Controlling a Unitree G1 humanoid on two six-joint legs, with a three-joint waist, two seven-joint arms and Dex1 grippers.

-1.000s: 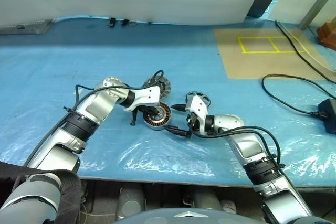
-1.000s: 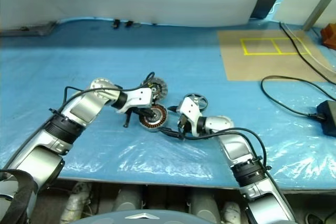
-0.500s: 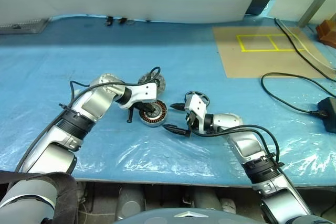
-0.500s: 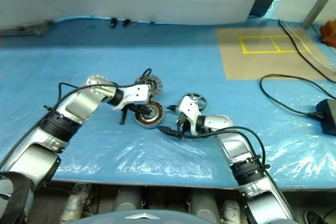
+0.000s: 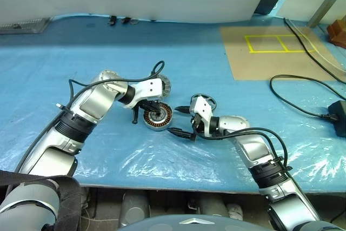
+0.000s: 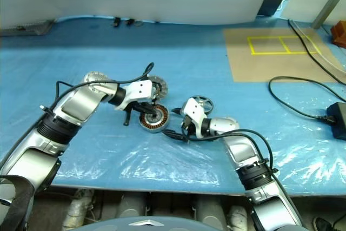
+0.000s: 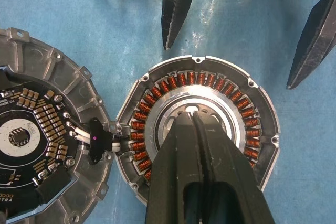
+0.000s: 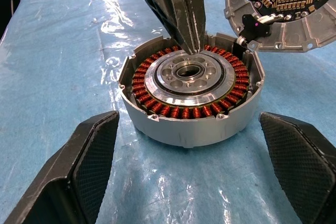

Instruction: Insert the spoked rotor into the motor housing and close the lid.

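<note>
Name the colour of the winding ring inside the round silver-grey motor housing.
Copper-orange windings; clearest in the right wrist view.

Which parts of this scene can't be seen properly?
- Spoked rotor: in the head views it is partly hidden behind the right gripper, and its spokes are too small to count.
- Lid: cut off by the edge of the left wrist view, with its outer face turned away.
- Motor housing: in the left wrist view the shut left gripper covers its centre, so contact can't be judged.
</note>
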